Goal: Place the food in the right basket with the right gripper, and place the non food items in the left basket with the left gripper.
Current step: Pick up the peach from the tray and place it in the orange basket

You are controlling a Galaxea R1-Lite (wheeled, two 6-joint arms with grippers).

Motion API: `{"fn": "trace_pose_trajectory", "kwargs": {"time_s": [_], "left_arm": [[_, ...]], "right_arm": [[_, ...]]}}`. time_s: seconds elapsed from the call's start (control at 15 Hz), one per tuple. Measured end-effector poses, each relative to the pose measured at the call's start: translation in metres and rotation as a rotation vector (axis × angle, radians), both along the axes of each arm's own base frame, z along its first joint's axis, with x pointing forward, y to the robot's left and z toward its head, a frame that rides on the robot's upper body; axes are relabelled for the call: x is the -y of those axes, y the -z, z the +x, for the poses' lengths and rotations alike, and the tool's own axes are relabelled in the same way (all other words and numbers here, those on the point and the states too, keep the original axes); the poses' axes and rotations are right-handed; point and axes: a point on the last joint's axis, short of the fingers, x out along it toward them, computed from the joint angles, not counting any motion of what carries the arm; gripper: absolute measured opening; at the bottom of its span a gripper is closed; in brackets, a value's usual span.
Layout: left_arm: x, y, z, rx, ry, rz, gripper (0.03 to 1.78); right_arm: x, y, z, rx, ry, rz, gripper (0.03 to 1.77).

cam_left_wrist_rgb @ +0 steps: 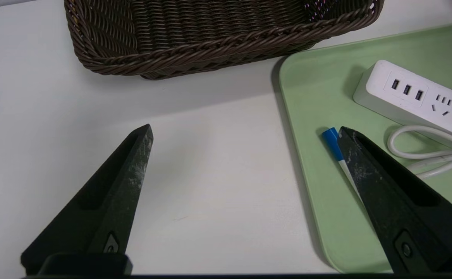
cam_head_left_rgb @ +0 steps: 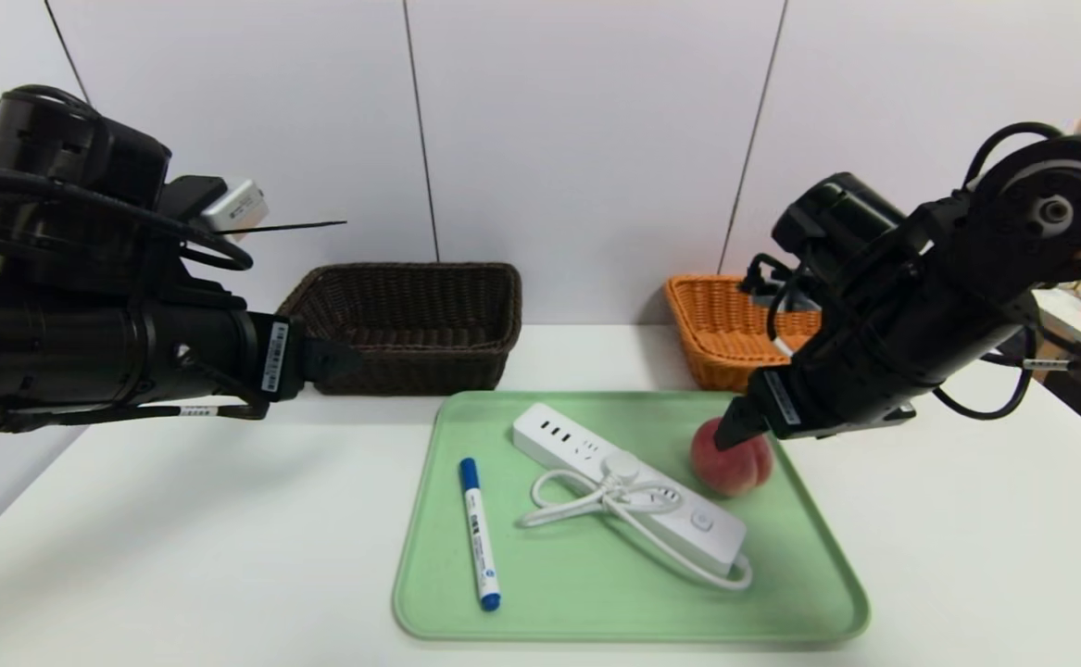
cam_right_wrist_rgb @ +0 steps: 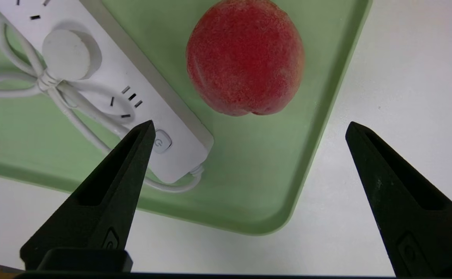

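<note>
Head view: round pinkish-red fuzzy peach (cam_head_left_rgb: 733, 468) lies on the green plastic tray (cam_head_left_rgb: 596, 611), directly under the right gripper (cam_head_left_rgb: 742, 434). Right wrist view: peach sits ahead of wide-open, empty fingers (cam_right_wrist_rgb: 133, 155); probably soft, so grasp its sides gently. Left wrist view: left gripper (cam_left_wrist_rgb: 245, 131) is spread wide, empty.

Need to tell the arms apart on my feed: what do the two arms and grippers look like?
Both are black. The left gripper has tapered, scuffed wedge fingers and white barcode labels at its wrist. The right gripper has matching pointed fingers, a white label, looping black cables and a round joint housing.
</note>
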Motion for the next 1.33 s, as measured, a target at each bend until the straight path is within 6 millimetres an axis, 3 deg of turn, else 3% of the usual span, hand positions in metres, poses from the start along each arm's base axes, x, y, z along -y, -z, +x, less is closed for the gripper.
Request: {"fn": "trace_pose_trajectory", "kwargs": {"time_s": [0.8, 1.33], "left_arm": [[0.002, 0.002, 0.003, -0.006, 0.006, 0.003, 1.69], [0.004, 0.003, 0.007, -0.009, 0.006, 0.005, 1.69]], "right_arm": [[-0.018, 0.036, 0.04, -0.052, 0.012, -0.053, 1.7], [-0.024, 0.061, 0.056, -0.102, 0.012, -0.083, 1.7]]}}
